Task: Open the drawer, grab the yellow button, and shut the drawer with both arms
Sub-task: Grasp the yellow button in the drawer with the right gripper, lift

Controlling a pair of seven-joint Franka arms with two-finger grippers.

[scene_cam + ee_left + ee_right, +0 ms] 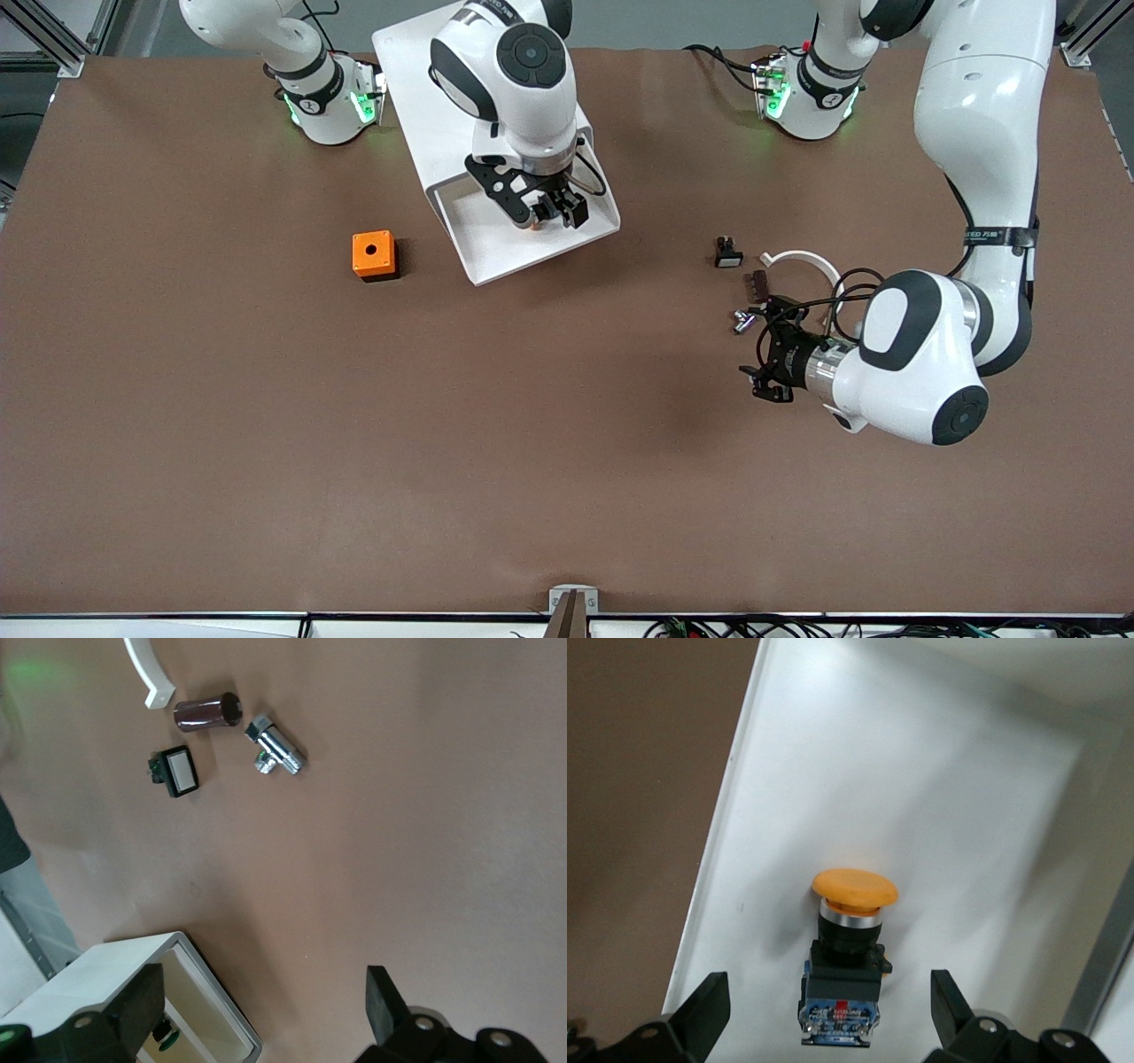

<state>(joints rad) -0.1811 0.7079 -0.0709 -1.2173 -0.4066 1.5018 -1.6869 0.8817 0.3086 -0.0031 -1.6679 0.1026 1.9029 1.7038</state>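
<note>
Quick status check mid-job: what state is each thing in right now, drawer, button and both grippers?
drawer: pulled open.
button: lying on its side in the drawer, not gripped.
right gripper: open, over the button, fingers either side.
left gripper: open, empty, waiting over the table near small parts.

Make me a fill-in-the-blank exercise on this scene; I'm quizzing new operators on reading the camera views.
1. The tiny push button with the round orange-yellow cap lies in the pulled-out top ____ of the white rounded cabinet.
2. The right pincer hangs over that button with its jaws ____.
3. The left pincer, jaws apart, is over the brown ____ beside the small chrome fitting.
4. The orange cube with a round hole sits toward the ____ arm's end of the table.

Missing words: drawer; open; table; right
</note>
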